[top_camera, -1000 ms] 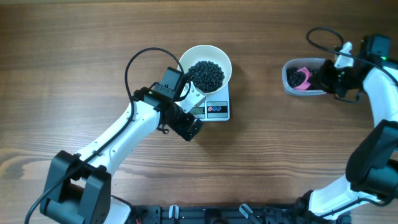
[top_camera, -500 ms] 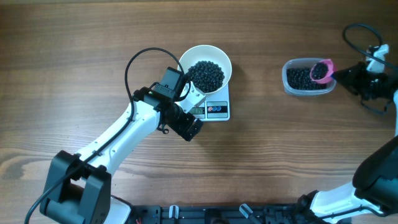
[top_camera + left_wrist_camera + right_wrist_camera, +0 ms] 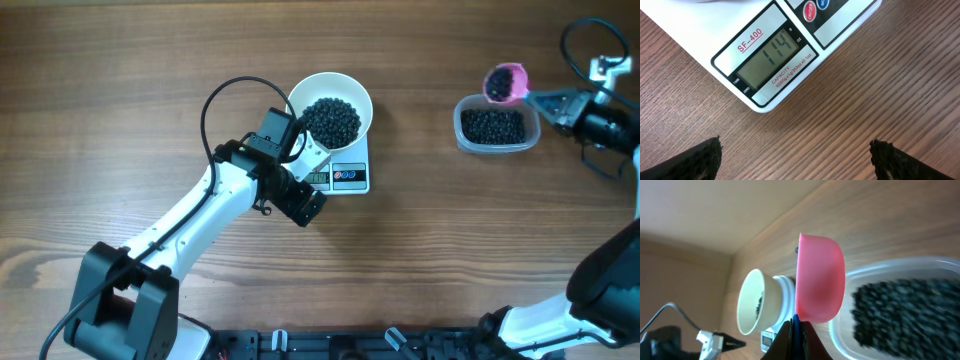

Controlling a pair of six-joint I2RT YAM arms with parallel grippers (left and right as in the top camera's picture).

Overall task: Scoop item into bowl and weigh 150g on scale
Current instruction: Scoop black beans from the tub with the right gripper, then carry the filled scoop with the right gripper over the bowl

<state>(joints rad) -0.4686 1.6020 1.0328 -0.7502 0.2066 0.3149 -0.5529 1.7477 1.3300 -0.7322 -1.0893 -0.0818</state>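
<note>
Wooden worktop [image 3: 120, 90]: brown grain planks that carried everything in the scene.
Left end effector [image 3: 797, 161]: fingers spread wide and holding nothing; its two dark fingertips showed at the bottom corners of the left wrist view, above bare wood just in front of the scale.
Scale [image 3: 350, 178]: small, flat and white, lying on the worktop near the middle, its front edge turned toward the left arm.
Display [image 3: 771, 55]: grey, reading 114; a red button and a blue one sat beside it on the same front edge.
Bowl [image 3: 366, 95]: round, plain white, standing upright on the far part of the scale and covering most of its top.
Beans [image 3: 331, 120]: a dark loose heap of tiny black rounds inside the bowl, filling its middle.
Tub [image 3: 462, 125]: clear plastic with rounded corners, well apart from the scale on the right side, with more black beans lying across its floor.
Right end effector [image 3: 548, 100]: fingers pressed together, pinching the thin handle of the scoop.
Scoop [image 3: 505, 82]: small and pink, held over the middle of the tub's far edge in the overhead view, with dark beans showing in its cup; the right wrist view showed only its pink underside, with the bowl far beyond it.
</note>
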